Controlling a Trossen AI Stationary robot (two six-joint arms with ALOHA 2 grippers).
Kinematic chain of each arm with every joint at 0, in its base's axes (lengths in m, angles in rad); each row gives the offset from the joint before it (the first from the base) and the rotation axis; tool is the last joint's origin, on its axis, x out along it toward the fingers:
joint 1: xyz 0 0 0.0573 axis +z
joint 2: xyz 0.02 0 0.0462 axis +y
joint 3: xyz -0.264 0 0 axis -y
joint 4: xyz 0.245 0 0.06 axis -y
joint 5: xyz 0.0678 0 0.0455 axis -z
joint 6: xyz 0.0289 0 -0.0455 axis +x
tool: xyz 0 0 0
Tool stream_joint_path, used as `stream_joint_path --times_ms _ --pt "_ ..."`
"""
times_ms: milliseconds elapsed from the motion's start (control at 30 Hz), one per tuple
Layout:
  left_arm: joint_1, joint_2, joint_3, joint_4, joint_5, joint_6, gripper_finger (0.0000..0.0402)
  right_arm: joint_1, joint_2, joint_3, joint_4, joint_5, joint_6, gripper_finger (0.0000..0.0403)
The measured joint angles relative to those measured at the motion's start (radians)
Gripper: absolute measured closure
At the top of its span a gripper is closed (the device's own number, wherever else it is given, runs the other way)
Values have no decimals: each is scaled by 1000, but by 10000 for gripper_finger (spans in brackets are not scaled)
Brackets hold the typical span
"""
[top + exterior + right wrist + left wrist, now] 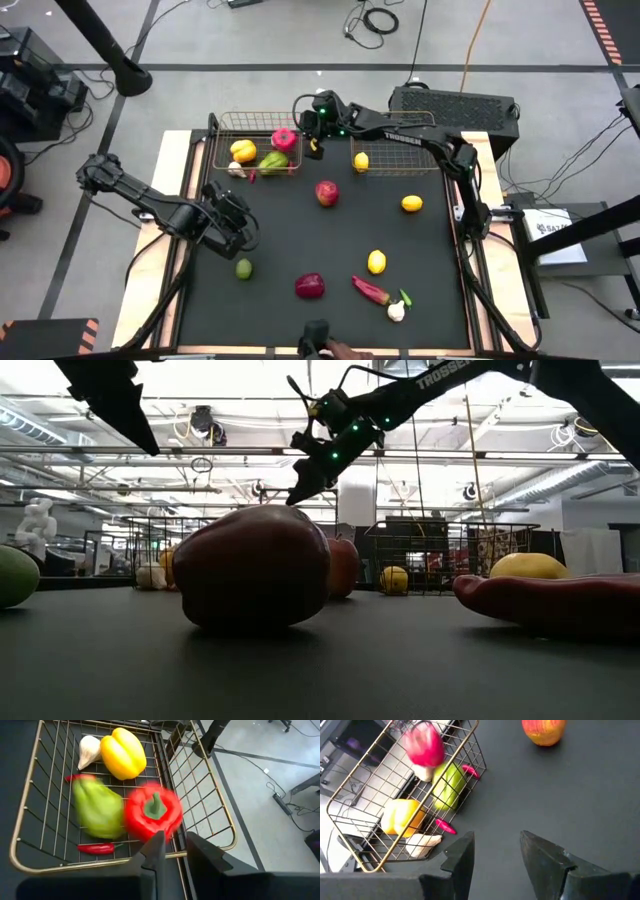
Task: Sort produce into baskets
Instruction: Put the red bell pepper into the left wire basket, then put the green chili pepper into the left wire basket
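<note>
My right gripper hangs over the left wire basket, at its right end, with its fingers a little apart and nothing between them. Just beyond its fingertips a red pepper shows blurred over the basket floor. A yellow pepper, a green pepper, a garlic and a red chilli lie in the same basket. The right basket holds one lemon. My left gripper waits open above the mat, near the left basket.
On the black mat lie an apple, two lemons, a lime, a dark red pepper, a chilli and a garlic. A camera stand sits at the near edge.
</note>
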Motion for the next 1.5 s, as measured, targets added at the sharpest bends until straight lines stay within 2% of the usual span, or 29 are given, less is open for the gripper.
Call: stream_joint_path --times_ms 267,400,500,633,733,900,1267,1367,1500 --pt "0 0 0 0 2 -11 235 23 -11 0 -7 21 42 283" --pt "0 0 -8 1 8 -47 235 63 -65 1 -68 18 77 272" --pt "0 0 -34 -1 50 -81 235 110 -119 2 -177 13 102 270" --pt "-5 0 -78 -1 160 -151 235 194 -176 2 -407 5 135 271" --pt "-13 0 -107 -1 199 -205 235 261 -211 -30 -569 4 155 270" --pt "-14 0 -138 7 226 -287 235 356 -306 -182 -642 9 256 270" --pt "35 6 -267 233 163 -266 235 562 -680 -645 -381 8 456 270" --pt "41 6 -272 281 161 -251 235 599 -775 -708 -376 7 485 270" --pt "41 6 -272 390 165 -182 235 639 -888 -785 -377 19 620 270"
